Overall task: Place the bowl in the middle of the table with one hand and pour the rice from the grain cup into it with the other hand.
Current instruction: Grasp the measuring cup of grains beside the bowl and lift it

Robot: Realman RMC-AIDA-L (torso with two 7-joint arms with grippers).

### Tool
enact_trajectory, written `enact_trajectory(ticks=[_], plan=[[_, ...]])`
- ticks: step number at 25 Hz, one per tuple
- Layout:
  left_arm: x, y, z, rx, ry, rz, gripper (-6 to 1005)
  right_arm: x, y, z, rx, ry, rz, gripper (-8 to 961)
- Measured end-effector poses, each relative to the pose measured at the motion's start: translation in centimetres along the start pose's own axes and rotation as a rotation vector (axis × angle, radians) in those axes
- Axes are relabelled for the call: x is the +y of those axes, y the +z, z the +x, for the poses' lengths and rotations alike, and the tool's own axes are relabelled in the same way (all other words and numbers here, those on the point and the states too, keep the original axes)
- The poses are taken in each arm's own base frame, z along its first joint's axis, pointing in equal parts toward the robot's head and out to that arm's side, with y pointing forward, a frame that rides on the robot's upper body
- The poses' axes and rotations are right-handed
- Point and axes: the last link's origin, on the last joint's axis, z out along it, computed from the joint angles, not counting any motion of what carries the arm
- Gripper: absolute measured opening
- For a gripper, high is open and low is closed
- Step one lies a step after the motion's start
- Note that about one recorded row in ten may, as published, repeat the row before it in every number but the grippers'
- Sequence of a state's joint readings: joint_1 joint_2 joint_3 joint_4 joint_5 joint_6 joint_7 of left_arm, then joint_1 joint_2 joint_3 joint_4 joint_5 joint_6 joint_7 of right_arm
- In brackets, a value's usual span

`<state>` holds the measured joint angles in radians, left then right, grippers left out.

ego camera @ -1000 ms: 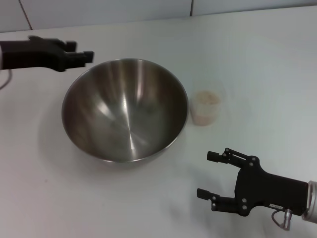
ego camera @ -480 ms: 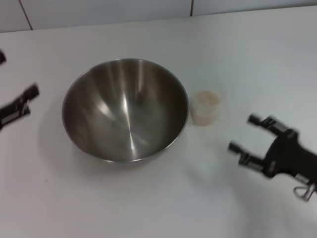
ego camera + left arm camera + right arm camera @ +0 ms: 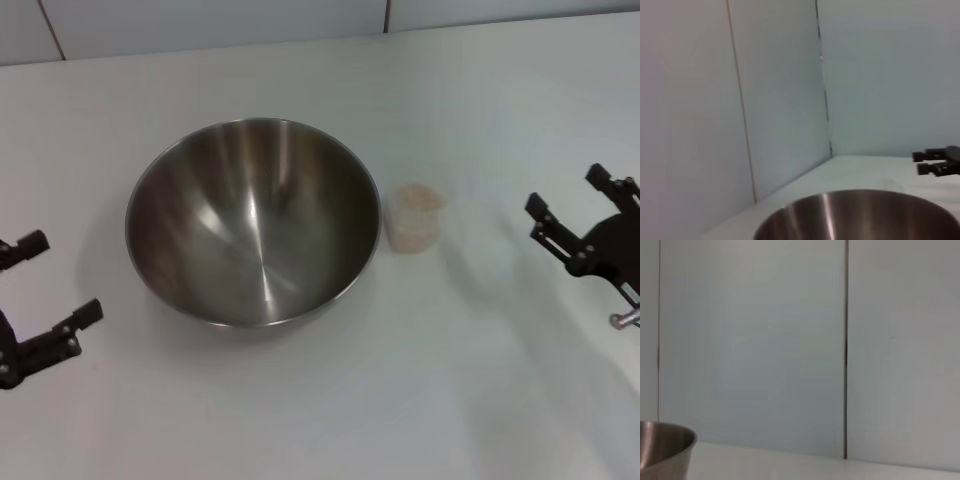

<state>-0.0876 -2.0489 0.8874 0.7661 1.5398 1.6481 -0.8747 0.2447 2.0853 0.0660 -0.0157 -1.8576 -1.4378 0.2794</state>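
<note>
The steel bowl (image 3: pixel 252 221) stands upright and empty on the white table (image 3: pixel 330 400), left of centre. The clear grain cup (image 3: pixel 414 216) stands just to its right, filled with cream rice (image 3: pixel 417 198). My left gripper (image 3: pixel 45 277) is open and empty at the left edge, apart from the bowl. My right gripper (image 3: pixel 565 192) is open and empty at the right edge, well right of the cup. The bowl's rim shows in the left wrist view (image 3: pixel 860 216) and in the right wrist view (image 3: pixel 665 446). The right gripper shows far off in the left wrist view (image 3: pixel 936 162).
A panelled white wall (image 3: pixel 200 25) runs along the table's far edge. Bare tabletop lies in front of the bowl and behind the cup.
My left gripper has swung from the bowl's far left rim down to the left edge. My right gripper has moved from the front right up and out to the right edge. Bowl and cup have not moved.
</note>
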Motion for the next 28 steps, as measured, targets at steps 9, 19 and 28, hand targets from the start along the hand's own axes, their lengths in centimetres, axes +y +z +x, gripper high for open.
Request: enact_trajectory(ticks=[9,19,28], plan=[[-1.9,1.4,2.8,-0.127,-0.002,-0.092,866,1.4,2.9,0.7,0.073,-0.024,-0.049,824],[-2.5,2.2,3.5,-0.163,0.005,-0.119,866,1.9,4.7,1.1,0.129,-0.028,-0.072,823],[-2.4,2.3,3.4,-0.178,0.005,-0.130,866,2.3,6.4,0.6,0.123,-0.046,-0.077,823]])
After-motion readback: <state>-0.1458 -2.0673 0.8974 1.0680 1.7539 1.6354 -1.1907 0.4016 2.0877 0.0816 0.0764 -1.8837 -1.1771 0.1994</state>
